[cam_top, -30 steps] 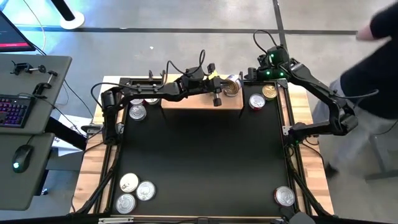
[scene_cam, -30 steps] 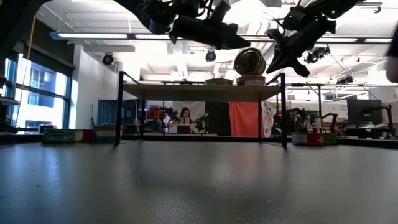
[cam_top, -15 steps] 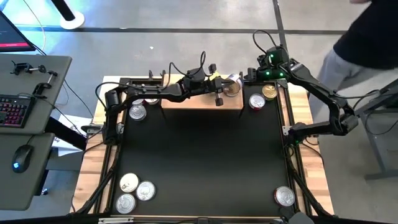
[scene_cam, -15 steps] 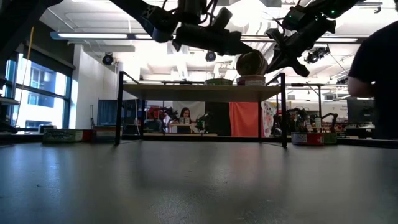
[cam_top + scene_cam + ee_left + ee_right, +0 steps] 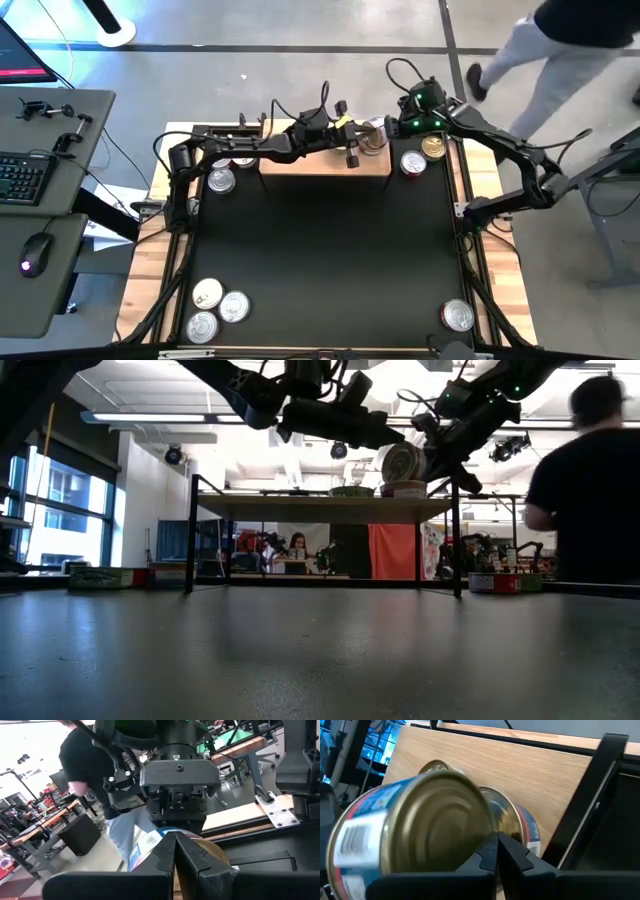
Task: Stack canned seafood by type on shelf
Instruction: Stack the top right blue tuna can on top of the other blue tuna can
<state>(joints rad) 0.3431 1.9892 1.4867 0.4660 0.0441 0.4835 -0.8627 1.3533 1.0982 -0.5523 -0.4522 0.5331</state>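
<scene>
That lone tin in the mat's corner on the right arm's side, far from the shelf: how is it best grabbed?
From straight above, fingers closing across its round side wall. The tin lies flat on the black mat, lid up, with nothing beside it, so its sides are free; the flat lid gives no hold.

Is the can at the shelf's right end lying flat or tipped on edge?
Tipped on edge. In the low view the can shows its round lid sideways above a flat can on the shelf; right wrist view confirms it.
</scene>
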